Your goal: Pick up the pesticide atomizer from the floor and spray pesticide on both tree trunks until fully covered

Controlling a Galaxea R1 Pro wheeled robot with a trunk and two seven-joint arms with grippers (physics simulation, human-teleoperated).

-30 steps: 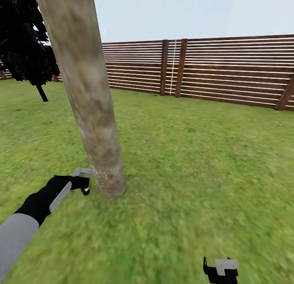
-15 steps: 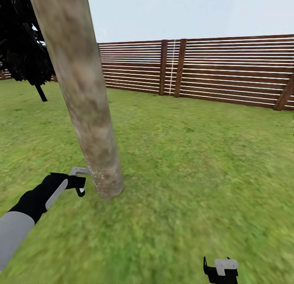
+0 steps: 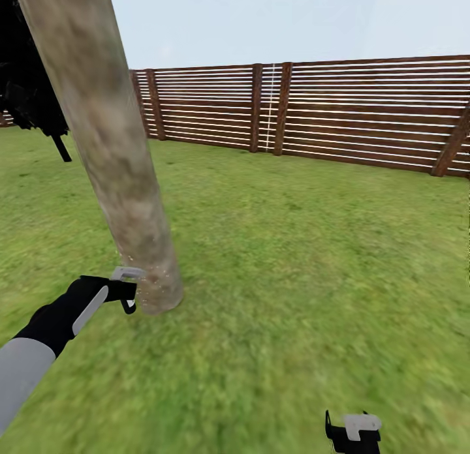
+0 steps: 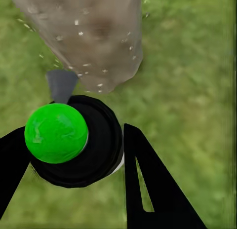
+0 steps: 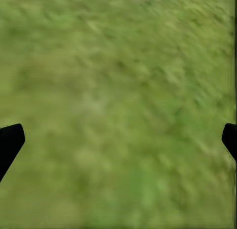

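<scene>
Brown slatted fence (image 3: pixel 339 115) stood behind the thick mottled grey-brown tree trunk (image 3: pixel 111 154). Left gripper (image 4: pixel 74 155) clamped the dark cylindrical pesticide atomizer (image 4: pixel 86 145) beside the trunk's base; right gripper (image 5: pixel 118 140) spread wide over grass (image 3: pixel 294 258).

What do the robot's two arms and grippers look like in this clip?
The left arm has a light-grey upper segment, then a black forearm carrying a grey stripe. The left gripper is black with a pale grey bracket; the left wrist view shows flat black wedge-shaped fingers, one with a slot. The right gripper is black with a light-grey plate.
</scene>
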